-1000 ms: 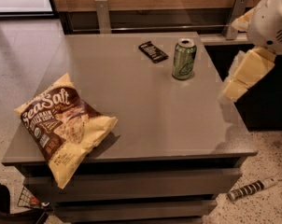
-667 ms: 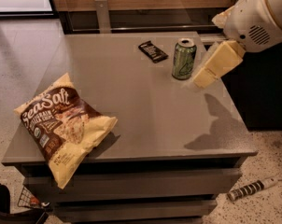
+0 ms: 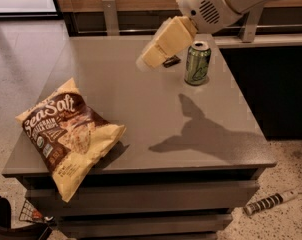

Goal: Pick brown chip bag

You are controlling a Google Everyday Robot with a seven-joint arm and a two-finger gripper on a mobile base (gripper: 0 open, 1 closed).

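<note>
Above the far middle of the flat grey tabletop (image 3: 141, 109) hangs my cream-coloured two-finger gripper (image 3: 145, 63), angled down and leftward from my rounded white arm housing (image 3: 211, 6). It is spread wide open; it holds nothing. Well apart from me, at the near left corner, lies the large crinkly brown chip bag with pale yellow edges and white "Sea Salt" lettering (image 3: 66, 134), its lower corner hanging over the front edge. Just beside my gripper stands an upright green drink can (image 3: 197, 63). Between us, a small flat black wrapper (image 3: 172, 61) peeks out, perhaps half hidden. My shadow (image 3: 201, 131) falls on the table's right side.
</note>
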